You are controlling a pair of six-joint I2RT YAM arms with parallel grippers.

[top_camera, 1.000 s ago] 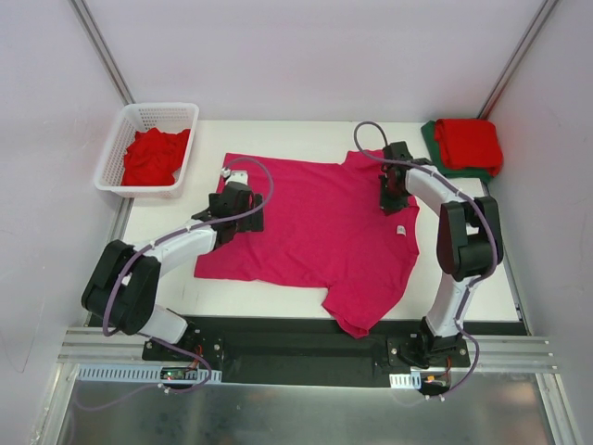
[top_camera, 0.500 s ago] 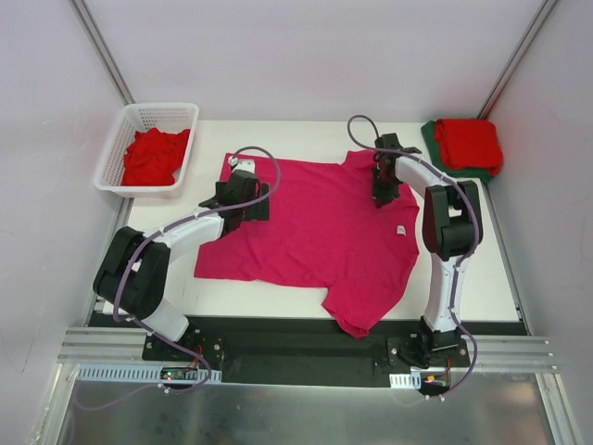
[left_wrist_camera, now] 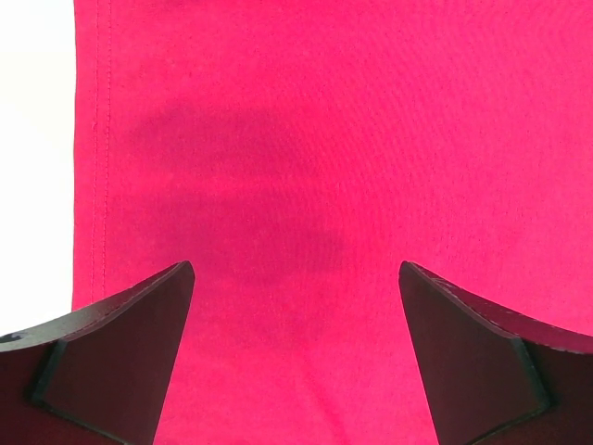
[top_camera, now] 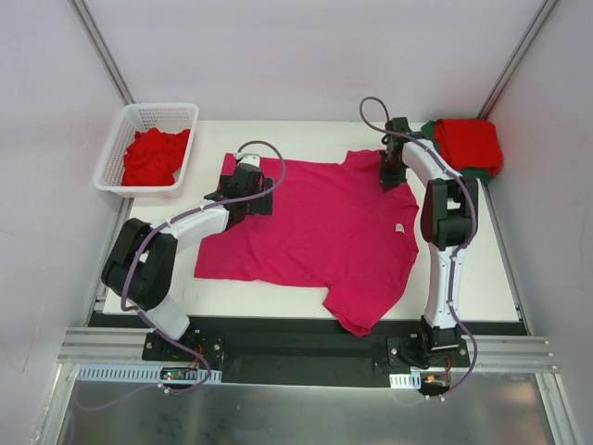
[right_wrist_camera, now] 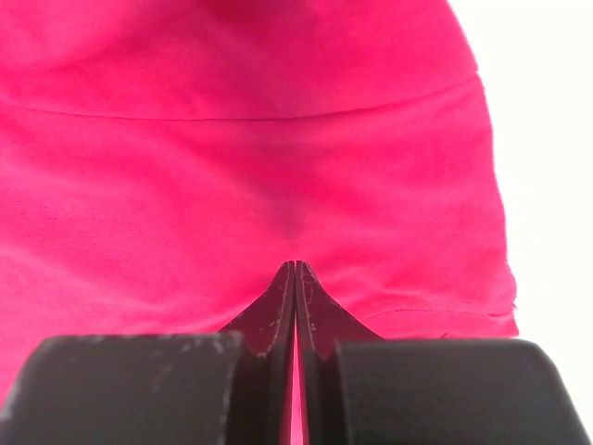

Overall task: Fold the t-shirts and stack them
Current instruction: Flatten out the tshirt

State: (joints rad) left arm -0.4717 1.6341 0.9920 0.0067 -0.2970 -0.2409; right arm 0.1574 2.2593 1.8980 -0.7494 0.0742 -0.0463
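1. Magenta-pink t-shirt (top_camera: 315, 232) lies spread flat in the middle of the white table (top_camera: 463, 269). Its hem is toward the left arm and its small white neck label (top_camera: 400, 229) toward the right arm. As far as I can judge, no fold is made yet.
2. Left gripper (left_wrist_camera: 295, 273) hangs low over the cloth just inside the hem, jaws spread wide and holding nothing. If it closes here rather than on the edge itself, I'd expect it to gather a ridge of fabric or only the top layer. The fold would then come up crooked.
3. Right gripper (right_wrist_camera: 295, 271) sits at the far sleeve with its jaws pressed together, and I can't make out any cloth nipped between them. Lifting from this would likely bring nothing up, and sliding would push the sleeve into wrinkles.
4. Near sleeve (top_camera: 357, 320) already hangs over the table's front edge by the arm bases, so a tug that way might drag it further over.
5. Folded red t-shirt (top_camera: 470, 144) lies on a dark green t-shirt (top_camera: 432, 135) at the far right corner, near the right arm, where a wide swing could knock that stack. Another red t-shirt (top_camera: 153, 158) waits in the white lattice basket (top_camera: 116, 158).
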